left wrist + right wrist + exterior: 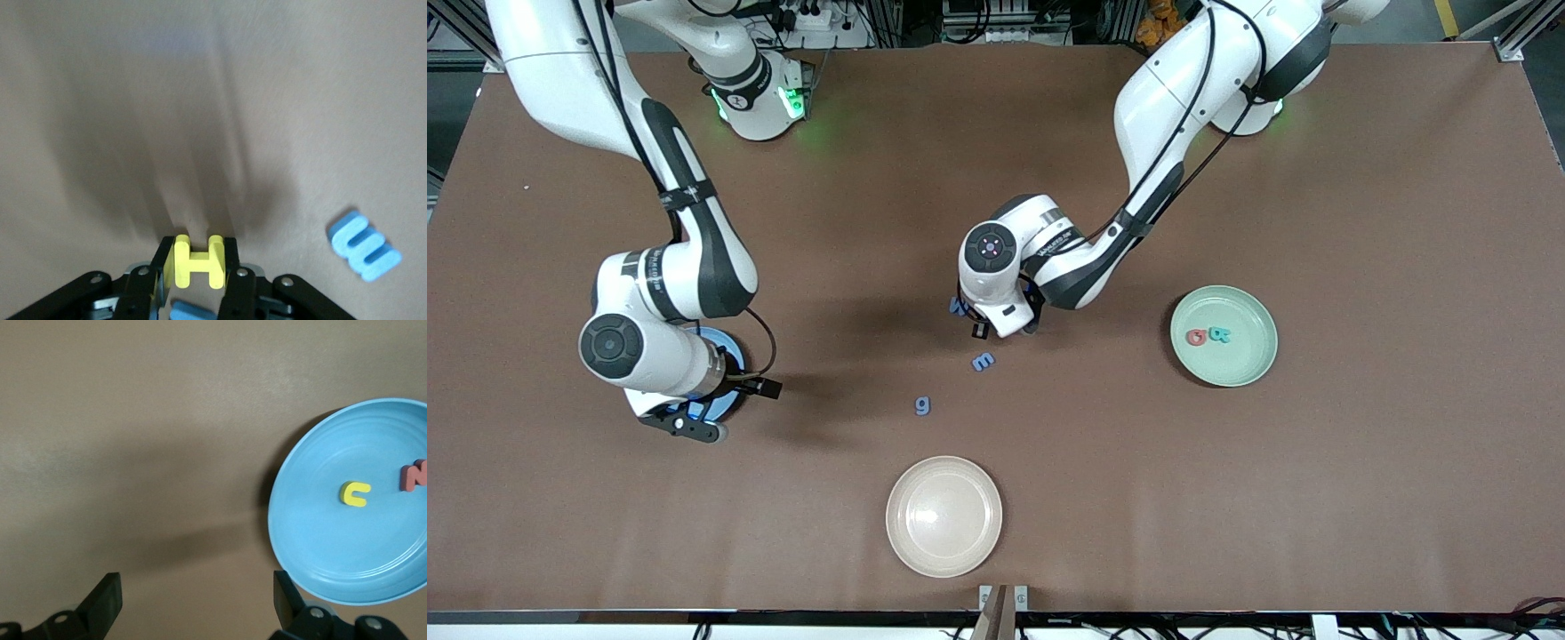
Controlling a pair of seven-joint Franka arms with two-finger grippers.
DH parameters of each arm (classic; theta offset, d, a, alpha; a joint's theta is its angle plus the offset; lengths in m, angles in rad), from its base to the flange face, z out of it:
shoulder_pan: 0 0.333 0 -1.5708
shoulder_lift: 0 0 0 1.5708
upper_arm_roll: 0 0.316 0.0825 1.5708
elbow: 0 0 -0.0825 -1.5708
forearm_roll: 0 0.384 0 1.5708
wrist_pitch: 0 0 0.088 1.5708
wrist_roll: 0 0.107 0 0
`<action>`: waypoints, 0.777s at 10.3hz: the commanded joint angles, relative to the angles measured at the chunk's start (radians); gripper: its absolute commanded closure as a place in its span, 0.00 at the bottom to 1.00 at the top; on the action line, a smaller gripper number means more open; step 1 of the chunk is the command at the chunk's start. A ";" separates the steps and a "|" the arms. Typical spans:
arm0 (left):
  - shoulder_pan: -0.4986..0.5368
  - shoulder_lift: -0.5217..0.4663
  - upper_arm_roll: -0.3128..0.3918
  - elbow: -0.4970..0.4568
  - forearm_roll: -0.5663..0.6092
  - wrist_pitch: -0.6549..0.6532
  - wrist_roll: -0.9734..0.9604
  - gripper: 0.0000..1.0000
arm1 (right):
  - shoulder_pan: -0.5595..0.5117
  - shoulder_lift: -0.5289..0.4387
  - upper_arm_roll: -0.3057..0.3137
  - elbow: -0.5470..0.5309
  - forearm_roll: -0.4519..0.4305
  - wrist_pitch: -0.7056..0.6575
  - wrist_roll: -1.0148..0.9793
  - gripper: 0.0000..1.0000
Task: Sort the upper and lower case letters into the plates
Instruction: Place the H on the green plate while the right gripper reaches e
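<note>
The left gripper (195, 267) clamps a yellow H (198, 261) low over mid-table, with a blue m (983, 361) just beside it and a blue g (922, 405) nearer the front camera. The mint plate (1249, 369) holds 2 letters. The right gripper (193, 607) hangs wide beside the blue plate (313, 540), which holds a yellow C (354, 494) and a red N (413, 475).

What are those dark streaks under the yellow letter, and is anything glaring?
Left wrist view: soft streaked shadows fan across the table past the left gripper shut on the yellow H. Front view: a bright glare spot on the cream plate; green glow at the arm bases.
</note>
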 commanded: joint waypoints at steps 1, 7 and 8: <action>0.060 -0.049 -0.017 -0.006 -0.070 -0.091 0.139 0.74 | 0.019 0.015 -0.003 0.023 0.003 0.003 0.055 0.00; 0.270 -0.167 -0.048 -0.032 -0.083 -0.414 0.697 0.75 | 0.166 0.071 -0.002 0.088 0.107 0.012 0.318 0.00; 0.316 -0.193 -0.048 -0.043 -0.080 -0.469 0.809 0.75 | 0.206 0.096 -0.002 0.110 0.134 0.043 0.377 0.00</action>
